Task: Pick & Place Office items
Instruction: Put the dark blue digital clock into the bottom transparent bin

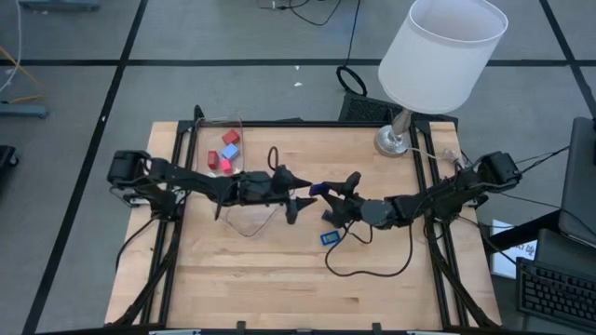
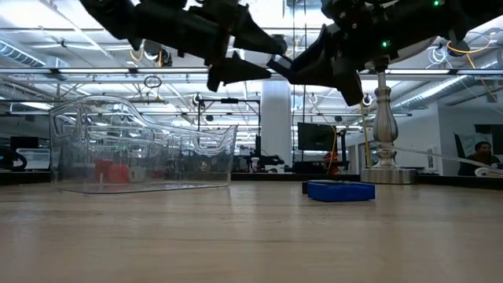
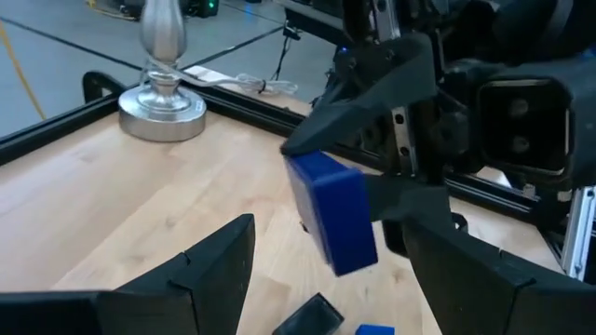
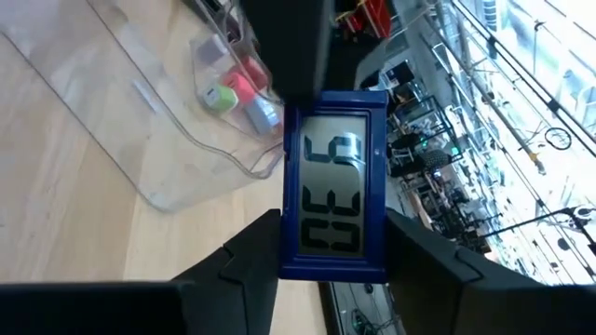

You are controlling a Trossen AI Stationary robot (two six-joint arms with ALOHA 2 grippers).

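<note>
The right gripper holds a blue digital clock between its fingers, raised above the middle of the tabletop. The left gripper faces it with fingers spread wide, holding nothing. A second blue piece lies on the tabletop just below. Red and blue cubes sit in the clear container.

Table: container at ten o'clock from centre, cubes inside it. Lamp at one o'clock, on the far edge. Two grippers meet above the centre, left gripper at nine o'clock of right gripper, a clock raised between them. Flat piece on the board at five o'clock from centre.
</note>
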